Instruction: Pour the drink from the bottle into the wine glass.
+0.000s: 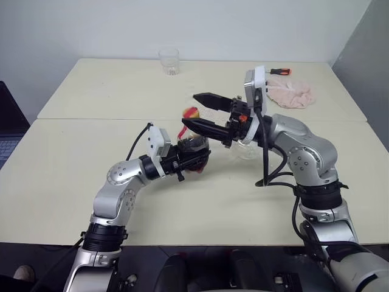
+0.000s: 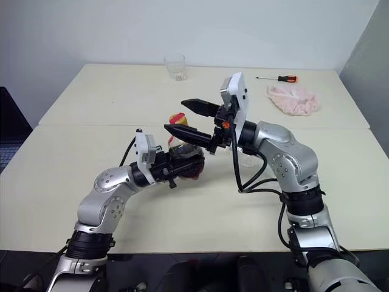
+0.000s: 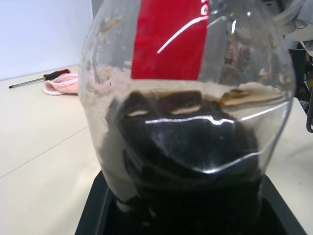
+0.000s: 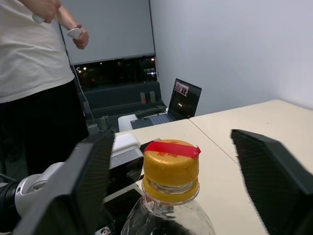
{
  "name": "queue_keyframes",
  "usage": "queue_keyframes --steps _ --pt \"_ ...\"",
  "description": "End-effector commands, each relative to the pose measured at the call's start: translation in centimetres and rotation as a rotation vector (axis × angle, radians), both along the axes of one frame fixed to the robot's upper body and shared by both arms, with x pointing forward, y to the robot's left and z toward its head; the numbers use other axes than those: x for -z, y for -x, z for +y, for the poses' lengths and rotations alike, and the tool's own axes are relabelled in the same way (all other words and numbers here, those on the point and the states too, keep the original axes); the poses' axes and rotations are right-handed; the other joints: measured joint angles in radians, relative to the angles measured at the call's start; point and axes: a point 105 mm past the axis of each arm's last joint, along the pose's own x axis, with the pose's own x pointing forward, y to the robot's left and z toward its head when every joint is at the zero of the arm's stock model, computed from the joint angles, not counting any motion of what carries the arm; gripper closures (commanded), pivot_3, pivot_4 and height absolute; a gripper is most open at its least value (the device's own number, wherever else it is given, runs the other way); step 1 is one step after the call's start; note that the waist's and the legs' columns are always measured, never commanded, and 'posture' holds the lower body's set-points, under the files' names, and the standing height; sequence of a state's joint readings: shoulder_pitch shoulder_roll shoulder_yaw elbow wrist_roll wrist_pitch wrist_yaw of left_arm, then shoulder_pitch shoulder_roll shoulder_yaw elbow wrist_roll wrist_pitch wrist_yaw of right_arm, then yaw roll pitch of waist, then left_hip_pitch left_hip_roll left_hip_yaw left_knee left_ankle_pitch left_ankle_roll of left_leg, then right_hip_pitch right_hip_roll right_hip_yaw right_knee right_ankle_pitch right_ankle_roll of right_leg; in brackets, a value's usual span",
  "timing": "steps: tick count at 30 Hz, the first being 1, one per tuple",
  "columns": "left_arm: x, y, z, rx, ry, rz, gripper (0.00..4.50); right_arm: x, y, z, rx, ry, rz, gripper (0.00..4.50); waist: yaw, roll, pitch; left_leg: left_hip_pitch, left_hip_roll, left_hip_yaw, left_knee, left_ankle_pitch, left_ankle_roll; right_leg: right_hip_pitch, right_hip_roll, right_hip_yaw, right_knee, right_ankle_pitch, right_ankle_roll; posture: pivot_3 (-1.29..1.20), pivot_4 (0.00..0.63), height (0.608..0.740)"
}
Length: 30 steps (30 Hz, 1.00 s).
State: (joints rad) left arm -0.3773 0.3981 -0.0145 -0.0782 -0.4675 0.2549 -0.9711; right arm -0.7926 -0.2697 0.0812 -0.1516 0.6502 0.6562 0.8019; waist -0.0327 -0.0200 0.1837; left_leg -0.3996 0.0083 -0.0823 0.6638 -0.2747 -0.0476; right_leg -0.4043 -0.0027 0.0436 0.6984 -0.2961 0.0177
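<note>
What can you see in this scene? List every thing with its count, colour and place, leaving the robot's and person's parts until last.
bottle: one, clear with yellow cap, in the left gripper
drink: dark brown, inside the bottle
wine glass: one, clear, behind the right arm
tumbler: one, clear, far table edge
cloth: one, pink, far right
screwdriver: one, orange-handled, beside the cloth
laptop: one, dark, past the table's left end
left gripper: shut on the bottle
right gripper: open around the cap
person: one, white top, standing

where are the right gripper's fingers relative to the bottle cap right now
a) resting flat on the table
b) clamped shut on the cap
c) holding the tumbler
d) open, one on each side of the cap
d: in the right wrist view the right gripper stands open, its two black fingers flanking the yellow cap of the bottle without touching it.
</note>
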Motion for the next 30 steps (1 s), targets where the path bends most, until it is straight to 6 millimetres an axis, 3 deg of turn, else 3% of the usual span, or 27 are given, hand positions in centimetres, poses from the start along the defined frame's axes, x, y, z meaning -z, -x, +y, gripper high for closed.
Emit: queue_keyframes --steps 1,21,24,27,30 --pt "-1.76 0.72 -0.21 0.025 0.01 -0.081 2.8 -0.82 0.66 0.25 -0.021 -0.01 -0.042 1.49 0.0 0.0 0.0 0.0 0.0 0.0 0.0 0.0 0.0 0.0 0.0 0.0 0.0 0.0 0.0 0.0 0.15 0.74" --pt "-1.72 0.81 -0.36 0.035 0.004 -0.078 2.8 -0.38 0.43 0.48 -0.023 -0.001 -0.029 1.49 0.0 0.0 0.0 0.0 0.0 0.0 0.0 0.0 0.0 0.0 0.0 0.0 0.0 0.0 0.0 0.0 0.15 0.74" --pt "-1.68 0.85 -0.36 0.036 0.003 -0.077 2.8 -0.49 0.33 0.45 -0.021 -0.006 -0.027 2.08 0.0 0.0 0.0 0.0 0.0 0.0 0.0 0.0 0.0 0.0 0.0 0.0 0.0 0.0 0.0 0.0 0.15 0.74" --pt "-1.59 0.92 -0.3 0.036 0.002 -0.075 2.8 -0.57 0.25 0.44 -0.019 -0.009 -0.026 3.08 0.0 0.0 0.0 0.0 0.0 0.0 0.0 0.0 0.0 0.0 0.0 0.0 0.0 0.0 0.0 0.0 0.15 0.74" --pt "-1.55 0.92 -0.3 0.034 0.002 -0.073 2.8 -0.53 0.19 0.4 -0.017 -0.009 -0.025 3.25 0.0 0.0 0.0 0.0 0.0 0.0 0.0 0.0 0.0 0.0 0.0 0.0 0.0 0.0 0.0 0.0 0.15 0.74"
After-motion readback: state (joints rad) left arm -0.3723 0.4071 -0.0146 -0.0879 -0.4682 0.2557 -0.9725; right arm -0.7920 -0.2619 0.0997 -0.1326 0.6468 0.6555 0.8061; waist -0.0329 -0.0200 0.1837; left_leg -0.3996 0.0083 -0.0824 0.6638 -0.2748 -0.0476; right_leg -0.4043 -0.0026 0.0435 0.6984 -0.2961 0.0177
